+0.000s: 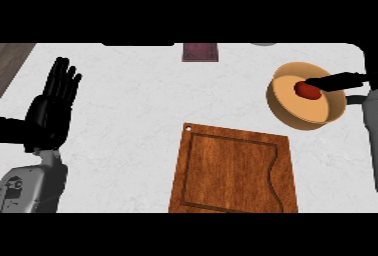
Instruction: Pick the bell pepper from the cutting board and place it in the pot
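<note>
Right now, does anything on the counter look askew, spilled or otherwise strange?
Nothing is spilled or damaged. The cutting board lies slightly rotated and bare. The red bell pepper is already inside the pot, under the right hand. The left hand rests open at the left.

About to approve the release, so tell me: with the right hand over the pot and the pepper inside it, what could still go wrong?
1. The right hand reaches across the pot rim; pulling back low might catch that rim and shift the pot.
2. The bell pepper sits right at the fingertips; whether it is released cannot be told, so it may lift out on withdrawal.
3. The pot stands near the counter's right end, so a nudge matters.
</note>
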Robot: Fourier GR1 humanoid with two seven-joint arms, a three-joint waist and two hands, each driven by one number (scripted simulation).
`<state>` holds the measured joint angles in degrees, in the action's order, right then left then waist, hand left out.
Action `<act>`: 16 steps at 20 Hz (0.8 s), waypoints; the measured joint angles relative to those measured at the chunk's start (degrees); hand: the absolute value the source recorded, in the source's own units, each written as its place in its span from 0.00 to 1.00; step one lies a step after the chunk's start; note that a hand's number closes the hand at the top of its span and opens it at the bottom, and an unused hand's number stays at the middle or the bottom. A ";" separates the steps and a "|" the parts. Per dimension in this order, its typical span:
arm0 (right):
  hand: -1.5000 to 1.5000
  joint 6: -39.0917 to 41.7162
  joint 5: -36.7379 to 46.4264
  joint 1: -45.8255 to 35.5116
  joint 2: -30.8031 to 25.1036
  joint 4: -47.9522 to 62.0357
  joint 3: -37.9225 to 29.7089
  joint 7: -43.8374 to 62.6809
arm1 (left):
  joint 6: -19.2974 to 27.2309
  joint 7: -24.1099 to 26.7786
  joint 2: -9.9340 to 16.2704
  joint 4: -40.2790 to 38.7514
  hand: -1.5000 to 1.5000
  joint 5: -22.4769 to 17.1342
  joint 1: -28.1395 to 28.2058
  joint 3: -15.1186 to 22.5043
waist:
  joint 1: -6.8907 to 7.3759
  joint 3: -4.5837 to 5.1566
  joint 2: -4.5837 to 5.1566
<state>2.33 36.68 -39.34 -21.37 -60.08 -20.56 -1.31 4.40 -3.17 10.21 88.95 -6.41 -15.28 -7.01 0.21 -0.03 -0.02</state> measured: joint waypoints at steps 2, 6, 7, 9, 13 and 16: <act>0.00 0.04 -2.78 -0.73 0.40 -0.92 -2.06 1.06 | 0.15 -0.44 0.15 -0.36 0.50 -0.08 -0.71 -0.29 | -0.17 0.01 -0.03; 0.00 0.33 -8.71 -1.84 0.41 -2.37 -6.89 3.95 | -0.38 0.01 0.59 -0.86 0.50 -0.43 -0.69 -0.89 | -0.36 0.01 -0.06; 0.00 0.64 -10.30 -1.98 -0.06 -2.22 -8.17 3.97 | -0.33 0.58 0.36 -1.11 0.50 -0.20 -0.45 -0.75 | -0.34 0.02 -0.05; 0.00 0.93 -13.12 -0.93 -0.70 -2.93 -10.41 3.87 | -0.37 0.97 0.02 -1.17 0.50 -0.14 -0.01 -0.59 | -0.38 0.03 -0.05; 0.00 1.28 -18.19 1.14 -3.42 -1.36 -14.85 -0.16 | 0.04 0.37 -0.23 0.17 0.50 0.21 0.45 -0.28 | -0.24 0.01 0.01; 0.00 2.59 -21.73 1.49 -6.80 1.39 -17.71 -2.36 | 0.07 -1.72 0.06 1.52 0.50 -0.18 -0.31 -0.30 | -0.11 0.00 0.04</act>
<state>4.92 14.95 -37.85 -28.17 -58.69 -38.27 -3.67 4.48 -4.88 10.27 90.47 -6.59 -15.59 -7.31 0.10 -0.03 0.02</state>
